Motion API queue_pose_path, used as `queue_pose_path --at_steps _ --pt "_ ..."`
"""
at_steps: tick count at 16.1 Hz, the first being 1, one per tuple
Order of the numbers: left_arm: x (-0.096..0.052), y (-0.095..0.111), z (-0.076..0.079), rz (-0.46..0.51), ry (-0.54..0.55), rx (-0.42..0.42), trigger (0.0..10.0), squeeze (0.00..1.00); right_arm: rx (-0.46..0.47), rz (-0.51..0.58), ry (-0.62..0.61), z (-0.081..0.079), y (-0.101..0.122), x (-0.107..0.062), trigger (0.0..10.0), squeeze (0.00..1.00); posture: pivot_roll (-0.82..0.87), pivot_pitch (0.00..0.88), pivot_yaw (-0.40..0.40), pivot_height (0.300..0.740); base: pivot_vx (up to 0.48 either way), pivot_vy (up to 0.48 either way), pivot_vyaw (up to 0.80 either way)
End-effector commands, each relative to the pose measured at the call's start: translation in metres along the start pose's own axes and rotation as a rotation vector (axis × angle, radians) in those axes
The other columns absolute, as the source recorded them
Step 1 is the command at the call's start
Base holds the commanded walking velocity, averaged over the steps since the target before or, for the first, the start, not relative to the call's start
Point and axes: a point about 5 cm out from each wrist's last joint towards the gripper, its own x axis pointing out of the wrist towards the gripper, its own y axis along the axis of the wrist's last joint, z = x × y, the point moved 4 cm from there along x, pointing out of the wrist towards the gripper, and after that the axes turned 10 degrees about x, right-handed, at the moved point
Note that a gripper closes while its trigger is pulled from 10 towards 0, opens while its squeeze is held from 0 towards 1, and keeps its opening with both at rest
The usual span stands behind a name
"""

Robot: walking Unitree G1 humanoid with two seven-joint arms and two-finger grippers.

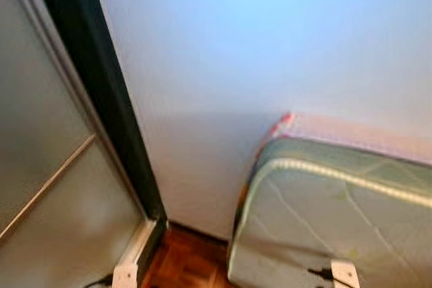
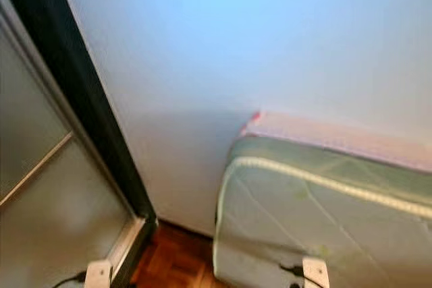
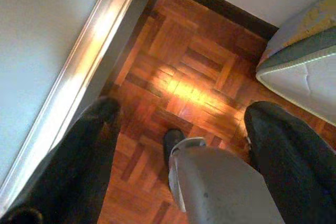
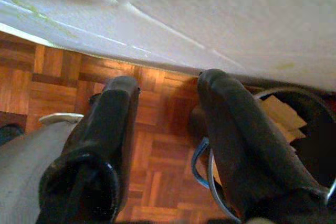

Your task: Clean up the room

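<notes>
Grippers spread and empty beside a leaning mattress.
Left gripper (image 3: 178, 124) and right gripper (image 4: 168, 103) hang open over parquet floor (image 3: 184, 77); no clutter shows, though walking on could bump the mattress (image 1: 337, 220), right, or sliding door (image 1: 47, 166), left.

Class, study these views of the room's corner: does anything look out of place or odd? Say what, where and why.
A mattress stands on its edge against the wall, on the wooden floor, rather than lying flat on a bed.

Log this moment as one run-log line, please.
facing: wall corner | mattress leaning on wall, right | left gripper open over parquet floor | right gripper open beside mattress, holding nothing
</notes>
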Motion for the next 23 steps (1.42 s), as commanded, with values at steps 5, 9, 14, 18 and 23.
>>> queue_pose_path --at_steps 5,9,14,18,23 --pt "0.0103 0.032 -0.0261 -0.039 0.045 0.095 10.0 0.0 0.073 0.034 0.103 0.0054 0.0314 0.001 10.0 0.0 0.0 0.0 0.01 0.74 0.0 0.0 -0.78" --pt "0.0102 0.0322 -0.0271 -0.039 0.046 0.098 10.0 0.0 0.076 0.034 0.101 0.0051 0.0318 0.0011 10.0 0.0 0.0 0.0 0.012 0.74 0.0 0.0 -0.79" --pt "0.0102 0.0328 -0.0279 -0.037 0.046 0.1 10.0 0.0 0.077 0.032 0.101 0.0045 0.0321 0.0013 10.0 0.0 0.0 0.0 0.013 0.74 0.0 0.0 -0.78" --pt "0.0102 0.033 -0.0278 -0.035 0.045 0.098 10.0 0.0 0.073 0.032 0.102 0.0045 0.0323 0.0013 10.0 0.0 0.0 0.0 0.009 0.74 0.0 0.0 -0.78" --pt "0.01 0.0324 -0.0283 -0.036 0.046 0.098 10.0 0.0 0.066 0.029 0.104 0.0045 0.0321 0.0013 10.0 0.0 0.0 0.0 0.009 0.74 0.0 0.0 -0.78"
